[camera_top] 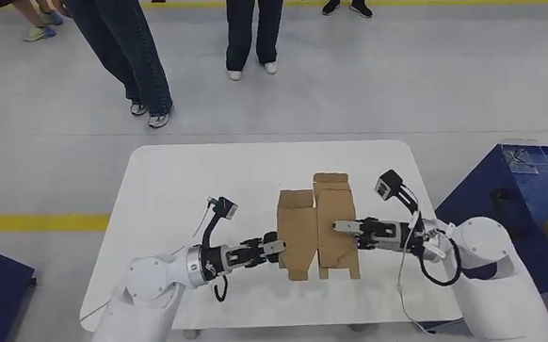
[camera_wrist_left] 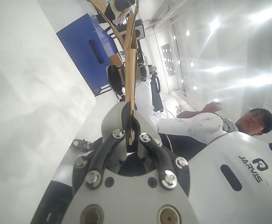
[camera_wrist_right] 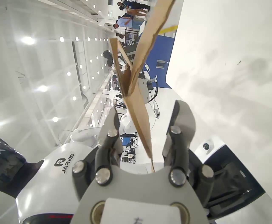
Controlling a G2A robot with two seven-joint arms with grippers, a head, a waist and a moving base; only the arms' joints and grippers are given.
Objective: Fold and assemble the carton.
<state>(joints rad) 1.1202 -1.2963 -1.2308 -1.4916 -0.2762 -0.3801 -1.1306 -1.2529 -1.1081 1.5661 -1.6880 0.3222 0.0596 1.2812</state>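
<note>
Carton [camera_top: 334, 226] barely opened, flaps unfolded; left gripper [camera_wrist_left: 130, 110] clamped on one edge, right gripper [camera_wrist_right: 146, 111] apart around the opposite edge.

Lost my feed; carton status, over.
Left hand shut on carton edge. Right hand open, opposite edge between its fingers. Carton flattened, held over table, not assembled.

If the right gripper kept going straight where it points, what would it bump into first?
The carton. Its cardboard edge sits between the open fingers of the right gripper, so it would probably slide further onto that panel. The left gripper grips the far side.
</note>
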